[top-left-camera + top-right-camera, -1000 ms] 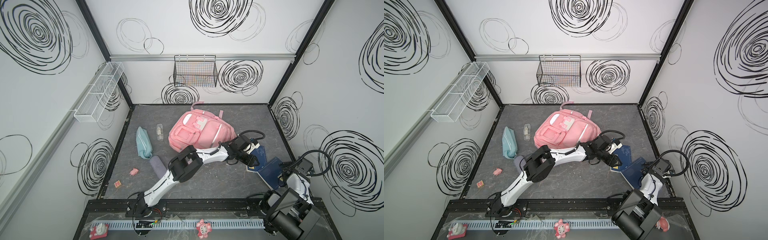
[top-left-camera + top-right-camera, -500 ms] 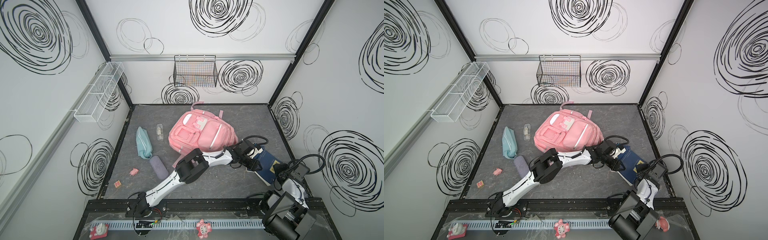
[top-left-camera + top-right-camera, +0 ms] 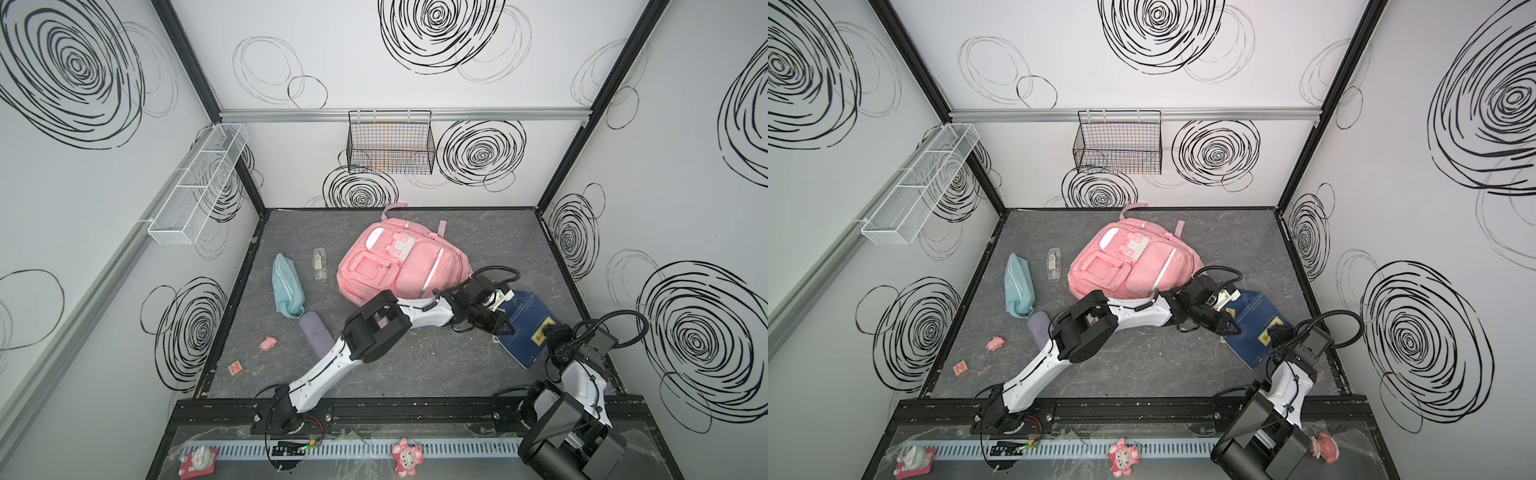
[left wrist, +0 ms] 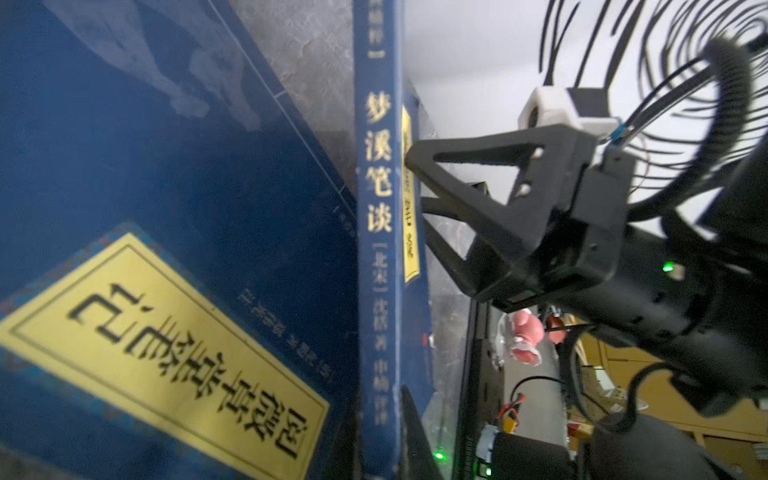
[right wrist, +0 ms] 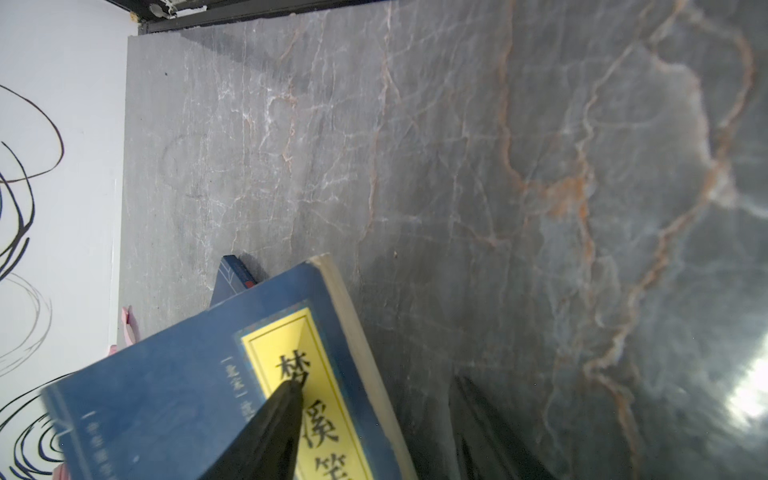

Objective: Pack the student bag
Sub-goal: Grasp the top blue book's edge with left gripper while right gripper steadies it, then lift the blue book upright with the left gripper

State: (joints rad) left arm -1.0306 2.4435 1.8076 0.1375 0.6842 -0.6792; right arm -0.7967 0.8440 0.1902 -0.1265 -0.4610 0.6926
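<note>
Grey marbled tabletop (image 3: 415, 374) inside a swirl-patterned booth; nearest, right gripper (image 5: 374, 383), fingers (image 5: 274, 428) apart, rests one on the cover of the raised blue book (image 5: 187, 374), probably steadying it; left gripper (image 3: 502, 330) pinches the spine, seemingly to lift it off a second blue book (image 5: 237, 270); beyond, the student bag (image 3: 399, 266) lies face-up, awaiting loading.

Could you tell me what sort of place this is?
Probably a lab robot test cell: swirl-printed walls enclose a grey marbled tabletop, and the left arm and right arm are mounted on its front rail.
</note>
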